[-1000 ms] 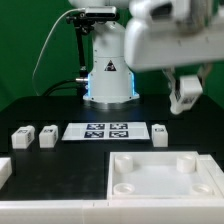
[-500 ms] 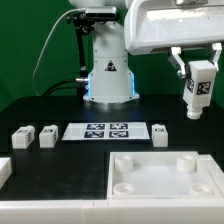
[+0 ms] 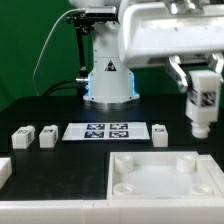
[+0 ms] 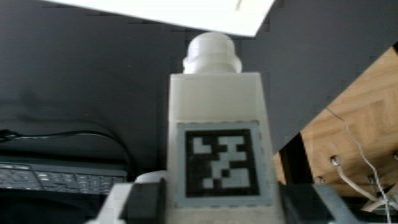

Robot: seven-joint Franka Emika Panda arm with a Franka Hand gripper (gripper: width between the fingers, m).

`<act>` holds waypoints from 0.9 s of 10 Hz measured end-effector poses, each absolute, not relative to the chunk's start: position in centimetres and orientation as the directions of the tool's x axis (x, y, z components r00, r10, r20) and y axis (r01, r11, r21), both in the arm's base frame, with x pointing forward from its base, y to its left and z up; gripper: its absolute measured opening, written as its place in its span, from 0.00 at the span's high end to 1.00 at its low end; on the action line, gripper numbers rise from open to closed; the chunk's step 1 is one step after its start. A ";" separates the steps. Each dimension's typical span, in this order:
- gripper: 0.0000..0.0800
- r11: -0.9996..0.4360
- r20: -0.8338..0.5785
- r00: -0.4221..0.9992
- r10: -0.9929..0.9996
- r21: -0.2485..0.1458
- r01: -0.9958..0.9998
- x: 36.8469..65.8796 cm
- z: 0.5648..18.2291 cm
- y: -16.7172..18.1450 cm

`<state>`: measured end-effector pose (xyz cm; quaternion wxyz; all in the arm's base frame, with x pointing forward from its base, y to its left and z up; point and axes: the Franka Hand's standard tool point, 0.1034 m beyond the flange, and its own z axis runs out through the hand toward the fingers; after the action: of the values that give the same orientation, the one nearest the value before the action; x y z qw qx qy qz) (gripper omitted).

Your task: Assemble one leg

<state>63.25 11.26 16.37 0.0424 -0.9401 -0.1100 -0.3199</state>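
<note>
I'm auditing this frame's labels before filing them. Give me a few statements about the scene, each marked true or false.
1. The gripper holds a leg clear of the table. True.
2. That leg lies flat. False: it stands upright, with its tag facing the exterior camera.
3. Three other legs rest on the table. True: two at the exterior view's left of the marker board, one at its right.
4. A leg sits in the tray. False: no leg shows in it.
</note>
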 end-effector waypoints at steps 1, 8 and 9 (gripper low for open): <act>0.64 -0.973 0.609 0.774 0.172 -0.016 0.229 63.6 15.2 11.3; 0.64 -0.976 0.591 0.791 0.160 -0.025 0.216 62.9 9.7 10.7; 0.64 -0.976 0.597 0.786 0.159 -0.025 0.216 62.9 9.5 10.8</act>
<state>62.91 10.76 9.48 0.0461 -0.9439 -0.0993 -0.3115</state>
